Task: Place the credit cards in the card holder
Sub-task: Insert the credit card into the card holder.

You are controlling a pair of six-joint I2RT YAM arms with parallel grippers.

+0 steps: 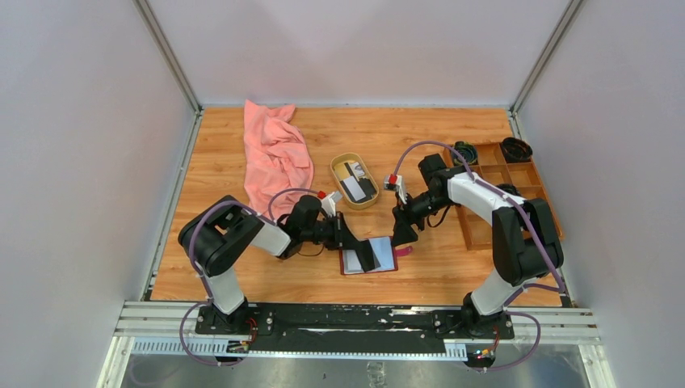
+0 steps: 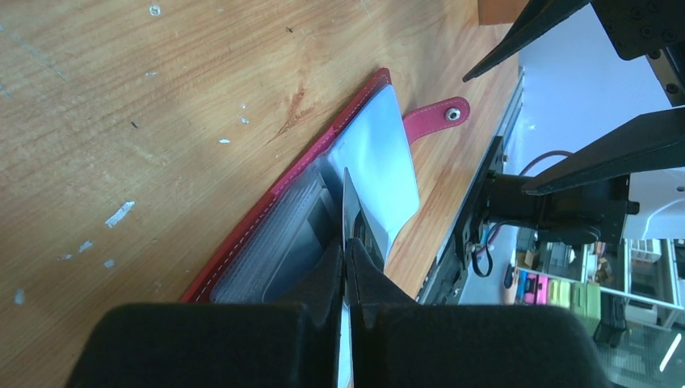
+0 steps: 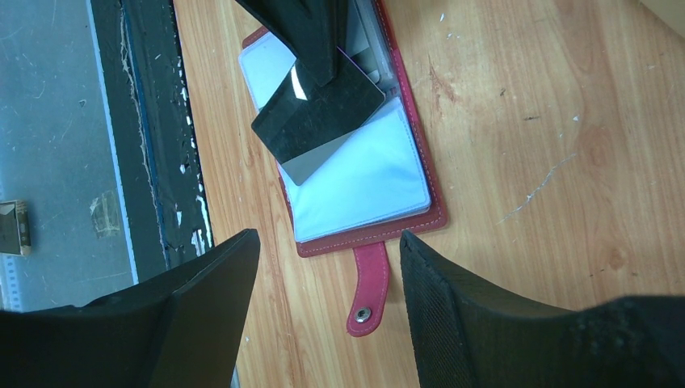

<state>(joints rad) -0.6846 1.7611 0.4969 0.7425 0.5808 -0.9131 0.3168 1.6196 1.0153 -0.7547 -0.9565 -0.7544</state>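
The card holder [image 1: 386,257] lies open and flat on the tabletop [image 1: 242,267], close to the near edge and about midway along it. Its dark red cover faces down and its clear sleeves face up. Its strap [image 3: 367,284], with a pale snap, sticks out toward the right edge.

The left tool [image 2: 346,246] is pinched tight on a black card [image 3: 319,109], gripping it at one edge. The card is held tilted over the holder's open pages. Its lowest corner looks greyer, perhaps tucked under a clear sleeve, but the right wrist view does not settle this.

The right tool [image 1: 401,234] hangs just beside the holder's right end, above the strap. Its jaws stand wide apart with nothing between them.

Farther from the near edge, near the middle of the tabletop, an oval dish [image 1: 334,171] holds more cards [image 1: 356,186], dark and pale. A pink cloth [image 1: 275,158] lies crumpled toward the far left corner. A wooden tray [image 1: 485,230] with compartments sits along the right edge.
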